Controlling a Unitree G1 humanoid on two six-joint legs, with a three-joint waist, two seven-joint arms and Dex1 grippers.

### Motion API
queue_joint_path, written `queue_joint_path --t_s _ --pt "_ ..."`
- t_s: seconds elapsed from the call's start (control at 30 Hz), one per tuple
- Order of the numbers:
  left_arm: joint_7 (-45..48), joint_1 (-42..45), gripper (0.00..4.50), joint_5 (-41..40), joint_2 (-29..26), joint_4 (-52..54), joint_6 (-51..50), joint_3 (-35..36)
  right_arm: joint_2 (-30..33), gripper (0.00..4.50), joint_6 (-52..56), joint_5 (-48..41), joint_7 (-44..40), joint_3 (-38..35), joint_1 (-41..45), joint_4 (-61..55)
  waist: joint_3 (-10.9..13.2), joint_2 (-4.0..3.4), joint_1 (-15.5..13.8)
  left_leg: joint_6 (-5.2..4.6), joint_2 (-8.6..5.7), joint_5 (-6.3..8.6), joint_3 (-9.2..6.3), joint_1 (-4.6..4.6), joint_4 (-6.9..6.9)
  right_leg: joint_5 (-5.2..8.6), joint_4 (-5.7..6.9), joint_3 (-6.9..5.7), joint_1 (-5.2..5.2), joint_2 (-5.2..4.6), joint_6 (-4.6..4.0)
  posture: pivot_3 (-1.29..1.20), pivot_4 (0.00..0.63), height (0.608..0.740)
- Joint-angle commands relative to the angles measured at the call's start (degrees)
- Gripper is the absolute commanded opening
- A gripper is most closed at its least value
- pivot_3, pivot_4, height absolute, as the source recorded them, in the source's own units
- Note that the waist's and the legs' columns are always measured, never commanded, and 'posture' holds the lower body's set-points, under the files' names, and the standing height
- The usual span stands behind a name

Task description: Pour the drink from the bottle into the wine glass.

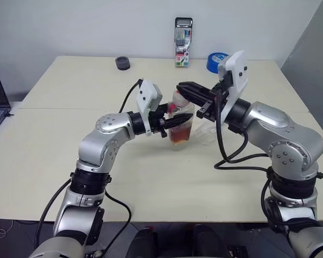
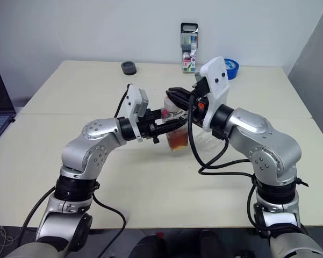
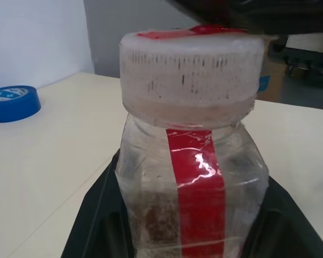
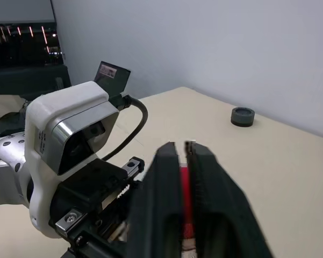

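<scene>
Bottle point(image 1: 181, 121) is sitting clamped between the left gripper point(image 1: 169, 124)'s two black fingers, which are squeezing its squarish body from either side just under the shoulder; in the left wrist view the red label strip is running down the face between those fingers and the pinkish-white cap point(image 3: 191, 64) is rising just past their tips. Right gripper point(image 1: 189, 91) is reaching in from the other side with its fingers pressed together, and they are lying right over the top of the cap rather than around it, so whether they are actually biting the cap I cannot tell. Drink point(image 1: 180, 135) is resting reddish-brown in the lower part of the bottle, below the left fingers. Wine glass point(image 1: 205, 134) is showing only faintly, just beyond the bottle on the side away from the left fingers and under the right wrist, and I cannot tell whether it is upright or tipped.

Judging from here, the cap is looking like the step in hand, and that is the risk: fingers closed on top of the cap instead of across it may be sliding off when the wrist turns. A hard twist could also be spinning the slick bottle inside the left grip, and the right forearm, hanging so near the glass, could be knocking it
</scene>
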State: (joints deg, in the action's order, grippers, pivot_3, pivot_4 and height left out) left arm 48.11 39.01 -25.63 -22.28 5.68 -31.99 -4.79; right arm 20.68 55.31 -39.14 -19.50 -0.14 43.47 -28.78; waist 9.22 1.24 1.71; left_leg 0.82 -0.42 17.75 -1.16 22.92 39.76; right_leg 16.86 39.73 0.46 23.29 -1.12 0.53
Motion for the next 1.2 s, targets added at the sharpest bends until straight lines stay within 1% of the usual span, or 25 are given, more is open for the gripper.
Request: queue_joint_path --t_s 0.03,0.13,0.17,0.2,0.3,0.53,0.87,0.97,1.1,1.13,1.2 --pt "-0.19 1.16 1.78 -0.71 0.16 2.89 1.49 1.07 0.52 0.04 -0.58 0.23 -1.10 0.44 0.39 0.26 0.00 0.00 0.00 0.00 0.00 0.00 0.00 0.00 0.00 0.00 0.00 0.00 0.00 0.00 0.00 0.00 0.150 0.740" --pt "-0.53 1.37 1.78 -0.80 0.16 2.83 1.45 1.45 0.56 0.04 -0.67 0.27 -1.27 0.39 0.75 0.88 0.00 0.00 0.00 -0.01 0.00 0.00 0.00 0.00 0.00 0.00 0.00 0.00 0.00 0.00 0.00 0.00 0.150 0.740" --pt "-0.56 1.50 1.78 -0.83 0.16 2.74 1.45 1.51 0.46 0.41 -0.72 0.12 -1.32 0.27 0.91 1.14 0.00 -0.01 0.00 -0.01 0.00 0.01 0.00 0.00 0.00 0.00 0.00 0.00 0.00 0.00 0.00 0.00 0.150 0.740" --pt "-0.57 1.55 1.78 -0.85 0.16 2.78 1.44 1.49 0.44 0.65 -0.78 0.06 -1.36 0.21 1.01 1.25 0.00 -0.01 0.00 0.00 0.00 0.00 0.00 0.00 0.00 0.00 0.00 0.00 0.00 0.00 0.00 0.00 0.150 0.740" --pt "-0.62 1.75 1.78 -0.95 0.18 2.80 1.41 1.46 0.40 1.62 -1.01 0.20 -1.49 0.30 1.26 1.54 0.00 0.00 0.00 -0.01 0.00 0.00 0.00 0.00 0.00 0.00 0.00 0.00 0.00 0.00 0.00 0.00 0.150 0.740" --pt "-0.55 2.17 1.78 -1.17 0.33 2.77 1.47 1.30 1.19 4.12 -1.86 2.60 -1.34 1.90 0.86 1.92 0.01 -0.01 0.00 -0.01 0.00 0.00 0.00 0.00 0.00 0.00 0.00 0.00 0.00 0.00 0.00 0.00 0.150 0.740" --pt "-0.50 2.31 1.78 -0.92 0.65 2.49 1.73 0.91 -0.40 4.12 -1.75 1.95 -0.71 0.28 1.08 1.80 0.01 -0.01 -0.01 0.00 0.00 0.00 0.00 0.00 0.01 0.00 0.00 0.00 0.00 0.00 0.00 0.00 0.150 0.740" --pt "-0.37 2.94 1.78 -0.68 0.92 1.92 2.05 0.75 -0.60 3.54 -1.66 1.36 -0.80 0.00 0.56 1.45 0.01 -0.01 -0.03 0.00 0.00 0.00 0.00 0.00 0.01 0.00 0.00 0.00 0.00 0.00 0.00 0.00 0.150 0.740" --pt "-0.17 3.41 1.78 -0.64 1.23 1.49 2.11 0.81 -0.55 2.16 -1.62 1.30 -0.72 -0.17 0.45 1.31 0.01 -0.01 -0.01 0.00 0.00 0.00 0.00 0.00 0.01 0.00 0.00 0.00 0.00 0.00 0.00 0.00 0.150 0.740" --pt "-0.04 3.42 1.78 -0.59 1.22 1.46 2.18 0.78 -0.54 1.93 -1.63 1.27 -0.67 -0.31 0.42 1.24 0.01 -0.01 0.01 0.00 0.00 0.00 0.00 0.00 0.00 0.00 0.00 0.00 0.00 0.00 0.00 0.00 0.150 0.740" --pt "0.14 3.31 1.78 -0.53 1.20 1.40 2.26 0.79 -0.40 1.94 -1.62 1.23 -0.68 -0.50 0.40 1.18 0.01 -0.02 0.01 -0.01 0.00 0.00 0.00 0.00 0.00 0.00 0.01 0.00 0.00 0.00 0.00 0.00 0.150 0.740"
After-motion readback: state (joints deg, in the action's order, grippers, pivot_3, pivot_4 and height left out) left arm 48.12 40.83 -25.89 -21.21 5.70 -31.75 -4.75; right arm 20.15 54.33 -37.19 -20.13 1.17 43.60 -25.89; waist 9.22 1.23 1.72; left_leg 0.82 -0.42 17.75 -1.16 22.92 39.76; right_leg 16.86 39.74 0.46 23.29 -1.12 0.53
